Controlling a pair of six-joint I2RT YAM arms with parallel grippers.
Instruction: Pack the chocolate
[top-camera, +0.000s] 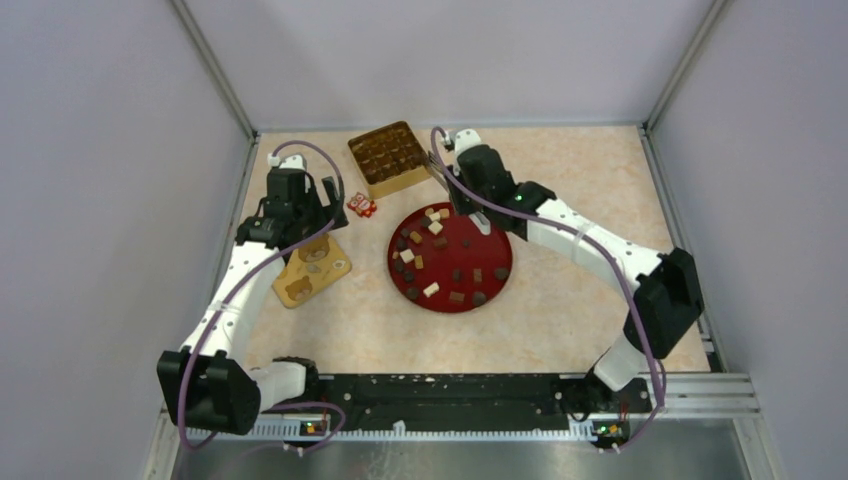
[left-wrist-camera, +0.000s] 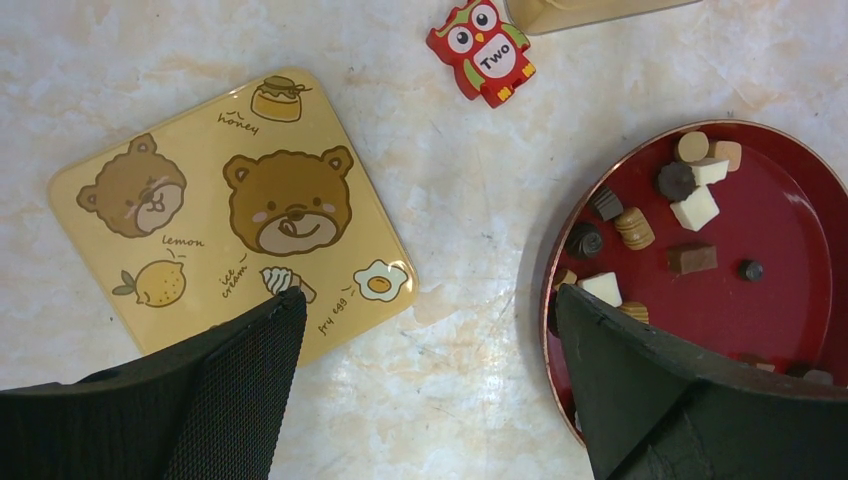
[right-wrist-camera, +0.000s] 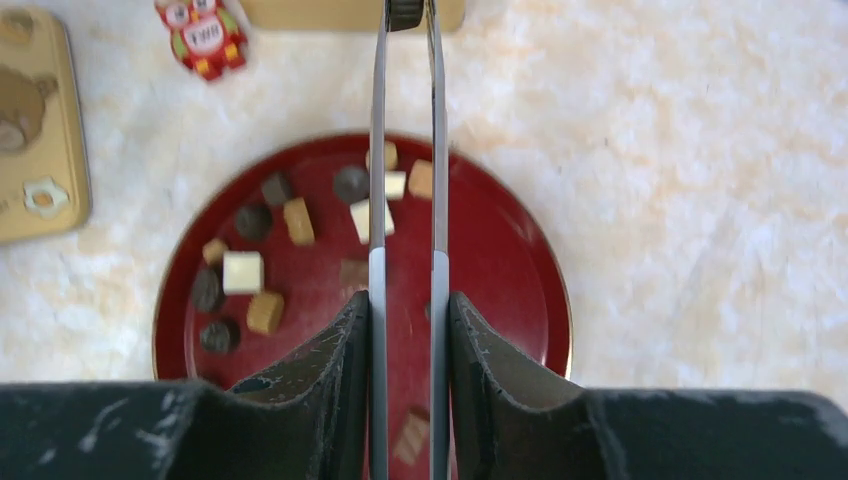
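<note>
Tweezers (right-wrist-camera: 377, 120) are squeezed between the fingers of the right gripper (right-wrist-camera: 408, 305), blades nearly together. Right at the tips there looks to be a dark lump (right-wrist-camera: 405, 12) pinched, though it's at the frame edge so I'm not 100% sure. The tips sit at the near edge of the gold gridded box (top-camera: 390, 158), so I'd call this the carry-and-drop step for one piece.

Most of the chocolate (right-wrist-camera: 243, 271) is scattered on the red plate (right-wrist-camera: 490, 270), dark lumps and tan or white cubes, so packing looks far from done. Some box cells look brown-filled from above, but I can't tell which are free.

The left gripper (left-wrist-camera: 428, 300) hangs over bare table between the bear lid (left-wrist-camera: 240, 210) and the plate, jaws wide apart, holding nothing. The little owl thing (left-wrist-camera: 482, 50) lies near the box, apart from all this.

Next move, I reckon: get the tips over an empty cell, go down low, then ease the squeeze gently so the piece doesn't bounce out.
</note>
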